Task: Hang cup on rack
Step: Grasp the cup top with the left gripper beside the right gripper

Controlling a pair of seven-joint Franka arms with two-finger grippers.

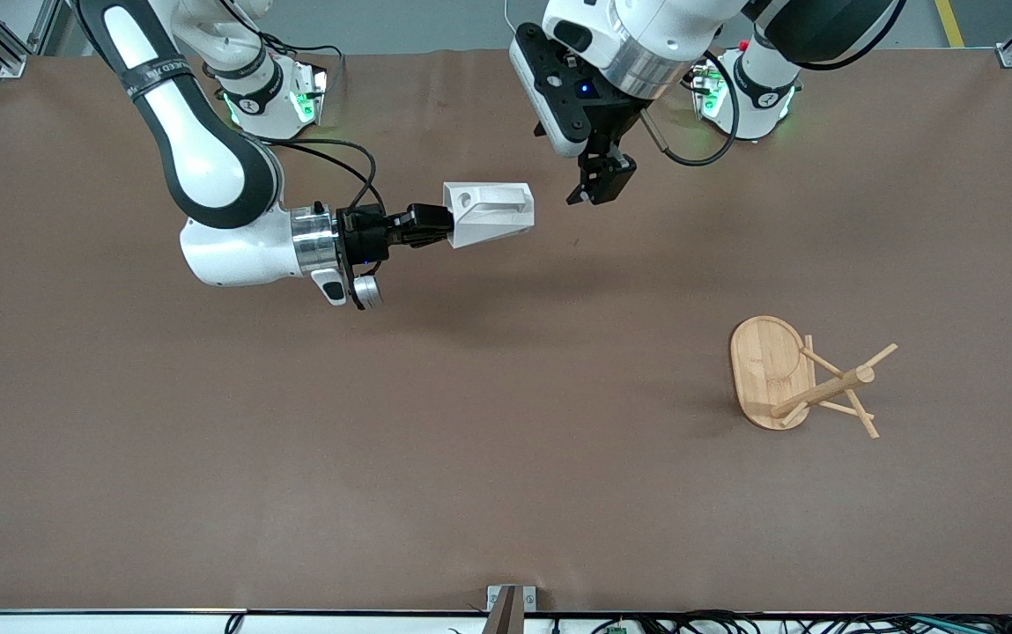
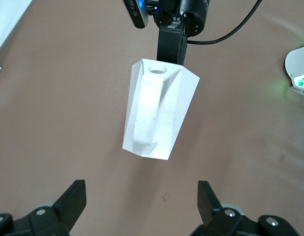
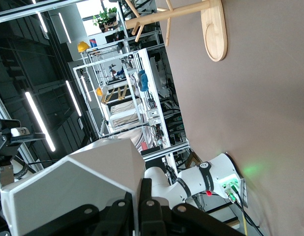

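My right gripper (image 1: 435,227) is shut on the wall of the white faceted cup (image 1: 490,211) and holds it on its side above the table's middle, handle up. One finger is inside the cup and one outside, as the right wrist view shows (image 3: 140,196). The cup (image 2: 159,110) hangs in front of my left gripper (image 2: 142,196) (image 1: 599,187), which is open and empty, up in the air beside the cup. The bamboo rack (image 1: 770,370) stands on its oval base toward the left arm's end of the table, nearer to the front camera. It also shows in the right wrist view (image 3: 214,34).
The brown table (image 1: 382,458) carries nothing else. The arm bases (image 1: 272,92) (image 1: 748,88) stand along its farthest edge. A small metal bracket (image 1: 507,606) sits at the nearest edge.
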